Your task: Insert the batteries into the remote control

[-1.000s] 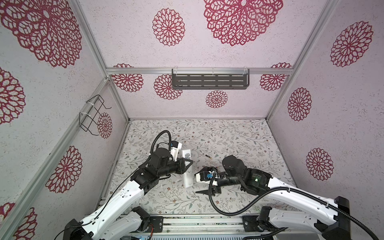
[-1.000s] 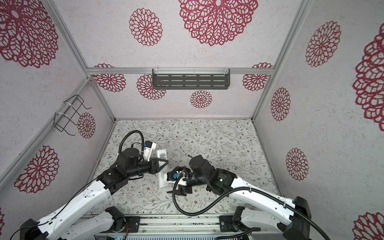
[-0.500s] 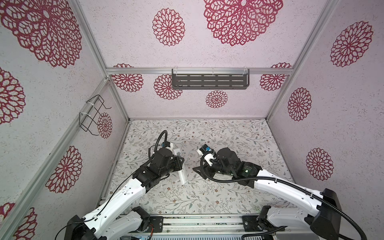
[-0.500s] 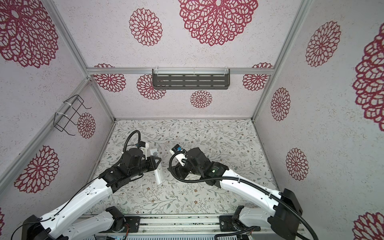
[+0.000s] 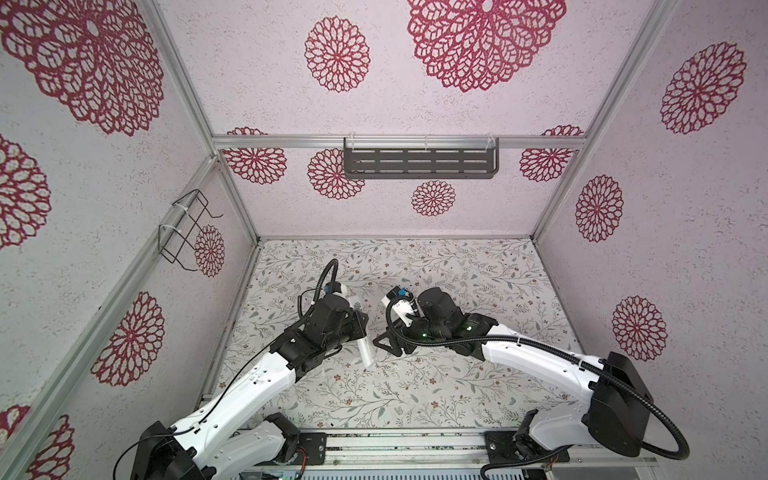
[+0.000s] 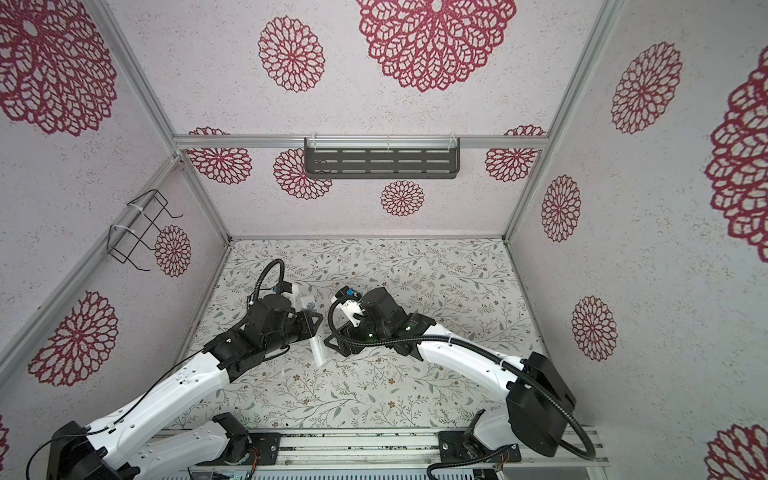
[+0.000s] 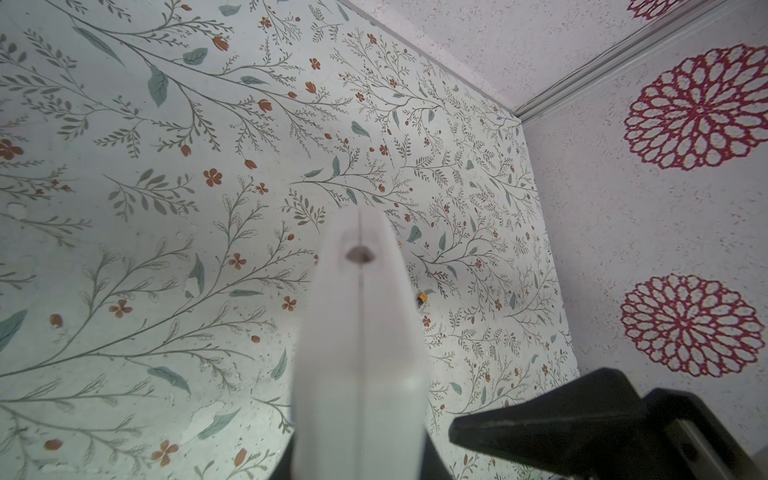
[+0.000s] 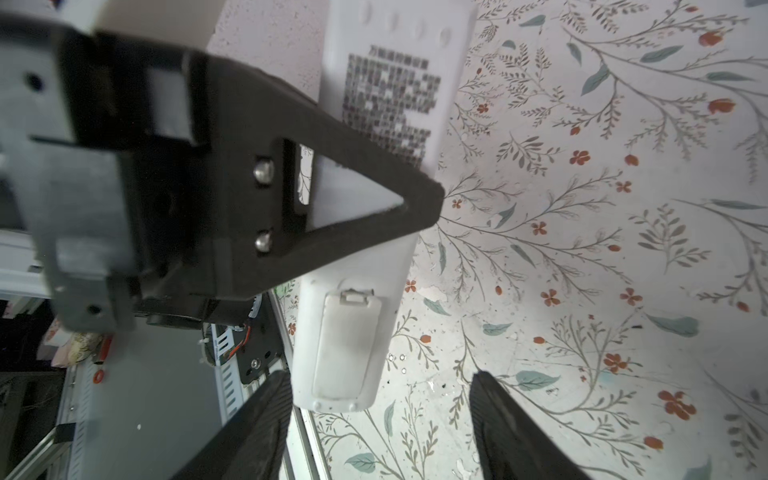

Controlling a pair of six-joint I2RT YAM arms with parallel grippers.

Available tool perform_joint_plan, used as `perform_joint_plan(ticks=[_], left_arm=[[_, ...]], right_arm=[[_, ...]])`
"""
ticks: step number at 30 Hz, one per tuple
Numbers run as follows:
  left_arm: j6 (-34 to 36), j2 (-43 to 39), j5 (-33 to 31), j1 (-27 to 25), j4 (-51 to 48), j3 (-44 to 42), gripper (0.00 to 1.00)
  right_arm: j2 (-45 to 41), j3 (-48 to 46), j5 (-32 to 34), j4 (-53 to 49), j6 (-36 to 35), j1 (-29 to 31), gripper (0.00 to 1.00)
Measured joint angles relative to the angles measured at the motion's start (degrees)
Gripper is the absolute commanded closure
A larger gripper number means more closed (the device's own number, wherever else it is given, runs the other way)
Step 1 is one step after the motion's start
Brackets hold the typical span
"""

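Wire rack hangs on the left wall, at middle left in both top views, well apart from the work. Right of it, low in the centre of the frame, the left gripper is clamped across the remote control. This slim white bar is held above the leaf-printed counter.

That bar, blurred and running up the middle, blocks much of the left wrist view. Just beside its right edge one battery, tiny and dark with an orange end, lies on the counter.

Next to the right, the right gripper faces the remote control from the other side, jaws apart. In the right wrist view the remote control's back shows a dotted black label near the top and a cover panel lower down. A black finger of the left gripper crosses in front and hides the middle. The bar's end sits beyond the tips of the right fingers, clear of both.

A grey slotted shelf on the back wall, upper centre, is far from both arms.
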Motion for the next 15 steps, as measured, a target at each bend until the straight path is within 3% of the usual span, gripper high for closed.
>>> perform_joint_plan(ticks=[15], left_arm=[[0.28,0.55,0.17,-0.92,0.02,0.85,0.98]], right_arm=[[3.41,0.0,-5.77,3.28,1.38,-0.46,0.28]])
